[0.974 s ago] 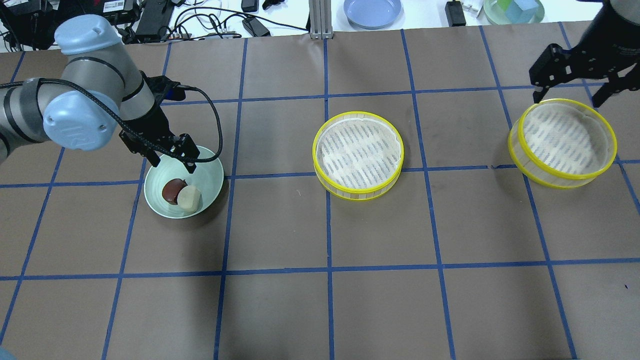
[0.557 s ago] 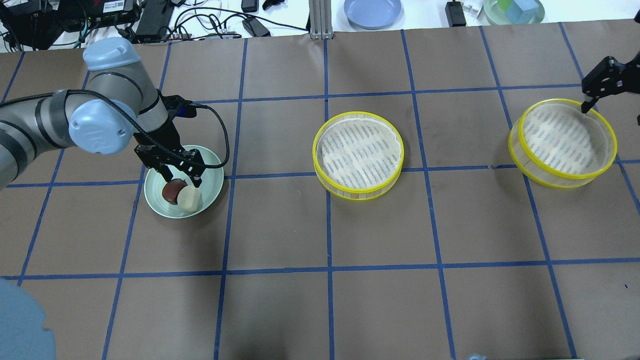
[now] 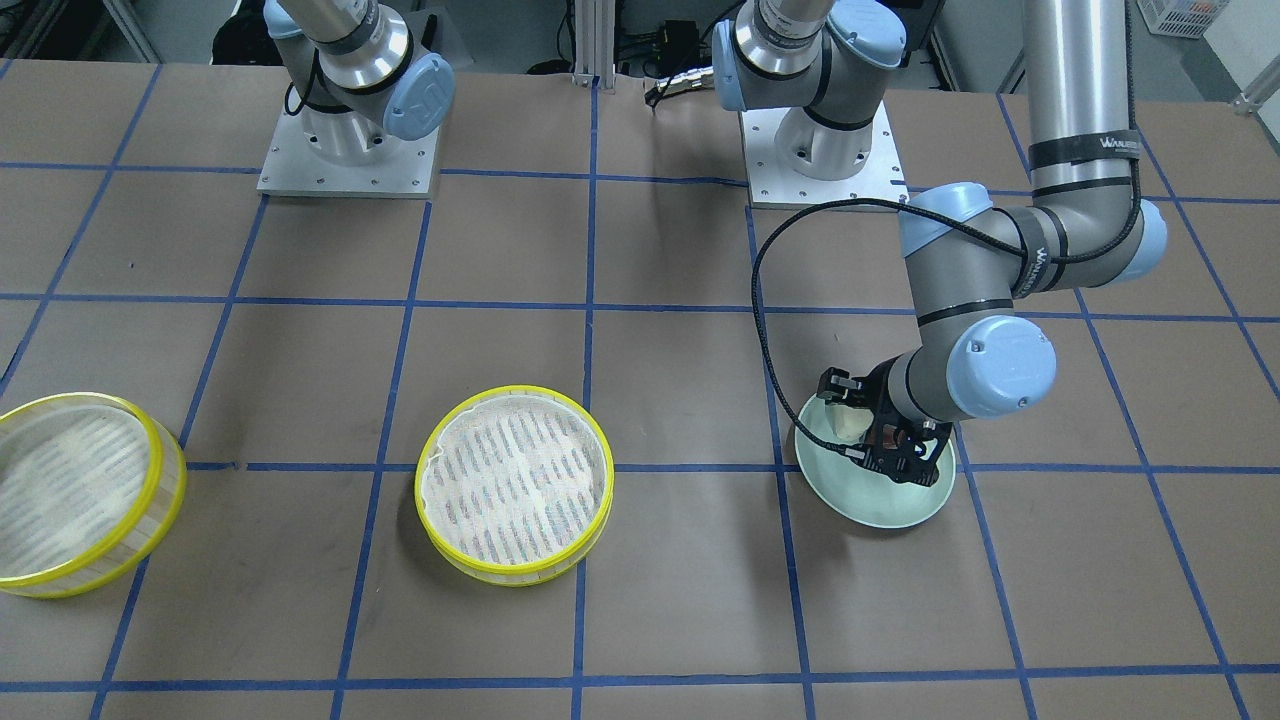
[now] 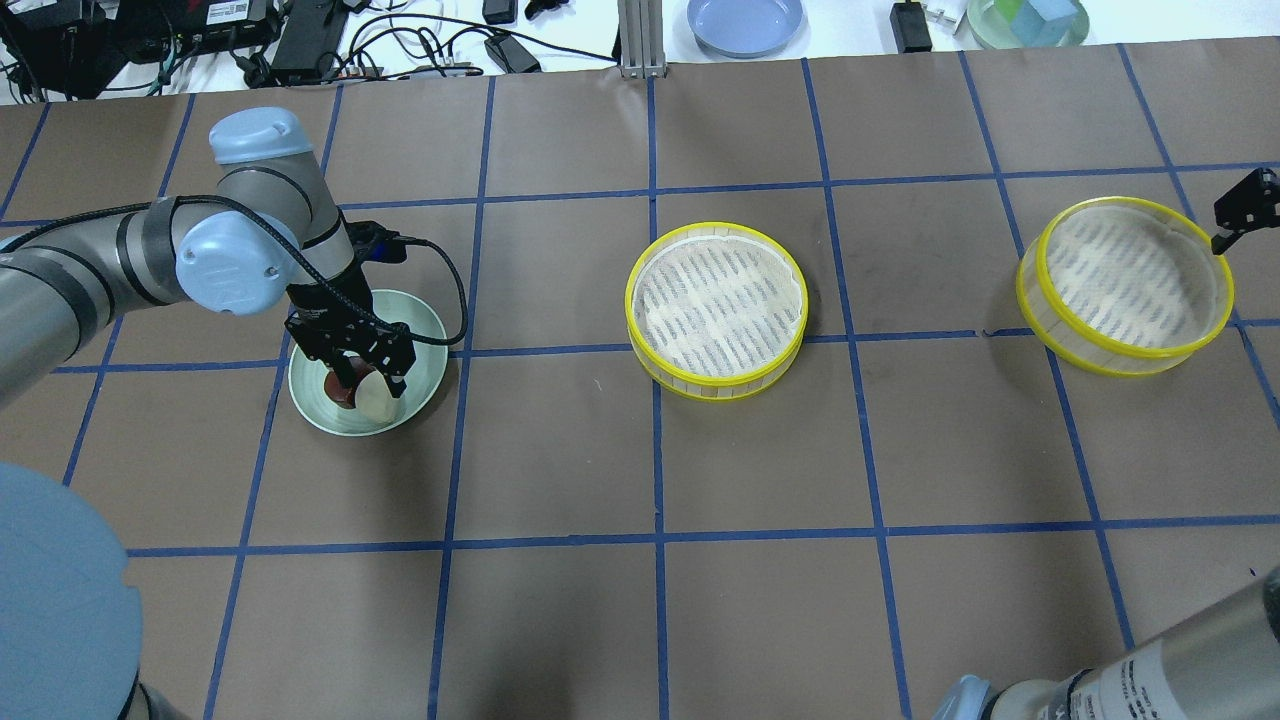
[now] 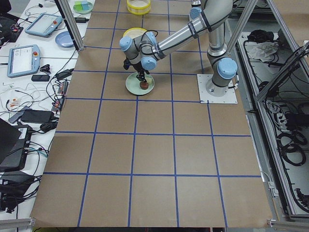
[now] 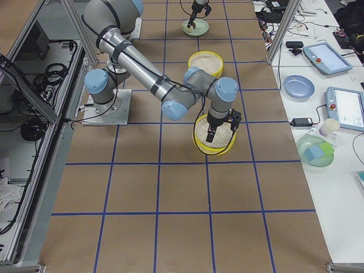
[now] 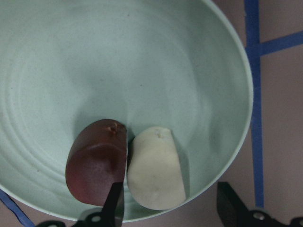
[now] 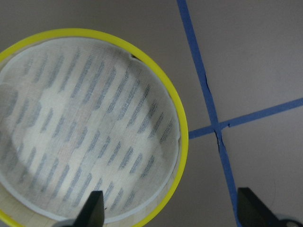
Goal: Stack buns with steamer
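Note:
The cream-white bun [image 7: 156, 175] and the glossy dark brown bun [image 7: 97, 163] lie touching in a pale-green plate [image 7: 189, 71]. My left gripper [image 7: 171, 210] is open and low above the plate; one finger is over the gap between the two buns and the other outside the cream bun. Overhead, the left gripper [image 4: 368, 372] covers part of the buns. One yellow-rimmed steamer tray [image 4: 716, 310] stands mid-table, the other [image 4: 1125, 285] at the right. My right gripper [image 8: 173, 213] is open above that tray's rim [image 8: 182, 142], one finger over its floor and one over the table.
A blue plate [image 4: 745, 22], a green bowl with blocks [image 4: 1028, 20] and cables lie beyond the table's far edge. The two arm bases [image 3: 345, 150] stand at the robot's side. Blue tape lines grid the brown table.
My left gripper has moved forward and down toward the plate, above the buns. My right gripper has shifted right, toward the edge of the overhead view.

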### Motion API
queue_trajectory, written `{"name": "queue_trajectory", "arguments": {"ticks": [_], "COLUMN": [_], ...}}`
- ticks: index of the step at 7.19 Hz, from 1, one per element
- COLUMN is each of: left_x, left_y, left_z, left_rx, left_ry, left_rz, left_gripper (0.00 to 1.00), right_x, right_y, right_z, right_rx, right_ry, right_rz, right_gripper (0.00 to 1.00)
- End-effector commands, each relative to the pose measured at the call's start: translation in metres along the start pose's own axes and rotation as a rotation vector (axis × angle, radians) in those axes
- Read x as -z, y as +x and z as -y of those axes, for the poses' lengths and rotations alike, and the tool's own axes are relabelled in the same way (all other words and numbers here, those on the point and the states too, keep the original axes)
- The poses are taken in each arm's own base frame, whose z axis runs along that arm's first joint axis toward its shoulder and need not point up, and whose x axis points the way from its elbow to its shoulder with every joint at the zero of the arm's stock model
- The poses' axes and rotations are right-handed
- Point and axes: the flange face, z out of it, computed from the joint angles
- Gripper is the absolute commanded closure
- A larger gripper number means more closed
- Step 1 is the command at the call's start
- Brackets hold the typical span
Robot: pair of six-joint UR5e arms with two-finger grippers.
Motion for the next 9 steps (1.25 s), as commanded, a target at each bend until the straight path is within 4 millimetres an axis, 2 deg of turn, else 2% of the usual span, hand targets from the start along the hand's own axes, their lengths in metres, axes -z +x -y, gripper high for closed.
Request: {"name": "queue_trajectory", "arguments": {"ticks": [1, 2, 4, 5, 6, 7, 8, 9], "left_x": [-0.011, -0.015, -0.007, 0.013, 0.036, 0.065, 0.099, 0.125], "left_y": [-0.002, -0.003, -0.005, -0.005, -0.005, 0.003, 0.021, 0.047], "left_z": [0.006, 0.008, 0.013, 0.010, 0.009, 0.005, 0.004, 0.004], "left_rx": [0.002, 0.003, 0.015, 0.048, 0.078, 0.124, 0.195, 0.269], "left_ry": [-0.028, -0.036, -0.016, 0.017, 0.049, 0.081, 0.121, 0.171], "left_rz": [-0.008, -0.011, -0.013, -0.010, -0.020, -0.075, -0.084, -0.152], "left_gripper": [0.80, 1.00, 1.00, 1.00, 1.00, 1.00, 1.00, 1.00], "right_x": [-0.046, -0.057, -0.069, -0.072, -0.076, -0.080, -0.083, -0.085], "right_y": [0.013, 0.013, 0.014, 0.017, 0.016, 0.016, 0.015, 0.014], "right_z": [0.020, 0.023, 0.028, 0.035, 0.034, 0.033, 0.031, 0.030], "right_rx": [0.187, 0.207, 0.257, 0.293, 0.300, 0.315, 0.317, 0.321], "right_ry": [0.029, 0.027, 0.033, 0.079, 0.069, 0.056, 0.036, 0.022], "right_rz": [-0.012, 0.000, -0.003, -0.028, -0.022, -0.014, -0.002, 0.005], "right_gripper": [0.00, 0.00, 0.00, 0.02, 0.16, 0.29, 0.43, 0.59]}}
